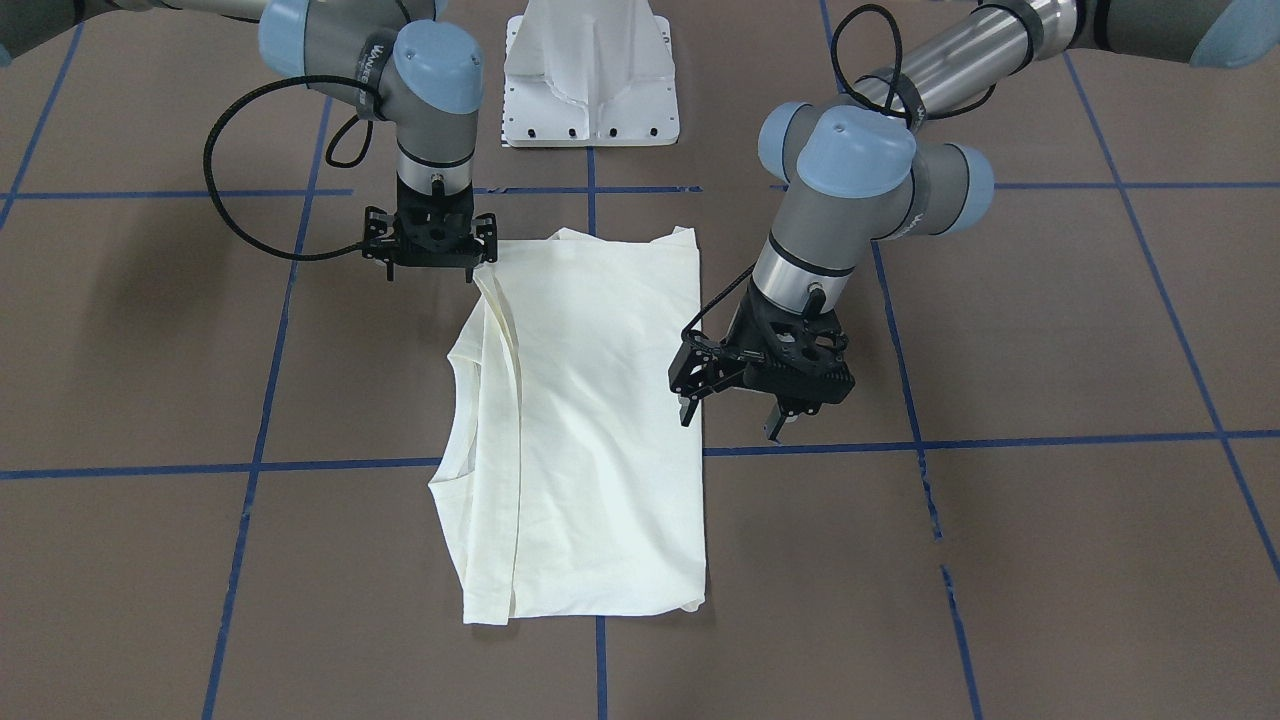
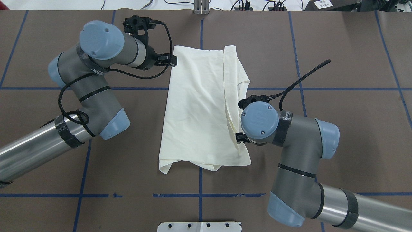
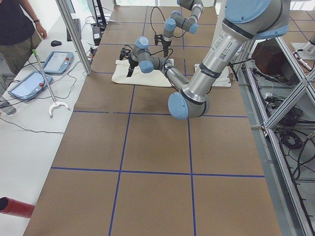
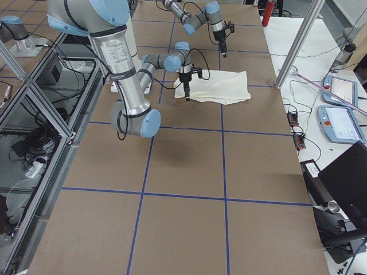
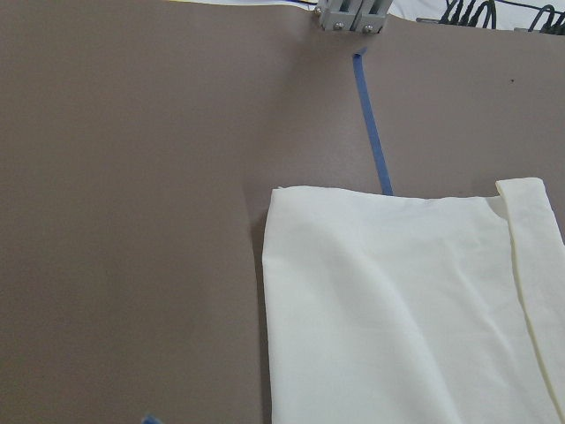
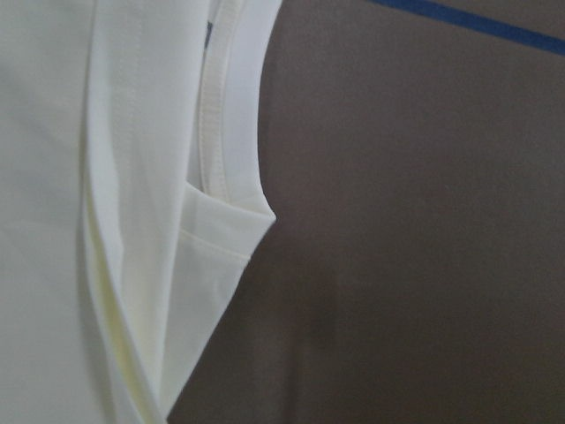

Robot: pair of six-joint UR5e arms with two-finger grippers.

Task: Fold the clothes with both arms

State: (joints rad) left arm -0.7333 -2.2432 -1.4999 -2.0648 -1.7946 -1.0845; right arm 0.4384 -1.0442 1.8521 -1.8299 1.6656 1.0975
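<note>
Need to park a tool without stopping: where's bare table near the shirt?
Bare table lies outside the left arm, outside the right arm too, and beyond the shirt on the operators' side. Crowded: the shirt's two long edges, where left gripper and right gripper hover.

Counted on desk (image 1: 1050, 330): one cream shirt (image 1: 590, 420). Two robot arms seen: left arm (image 2: 90, 80), right arm (image 2: 289, 135). Two pincers: left pincer (image 1: 732, 424), right pincer (image 1: 430, 270). One white base (image 1: 590, 90). Beside desk: one person (image 3: 17, 29), two tablets (image 3: 58, 61) (image 3: 24, 84).
</note>
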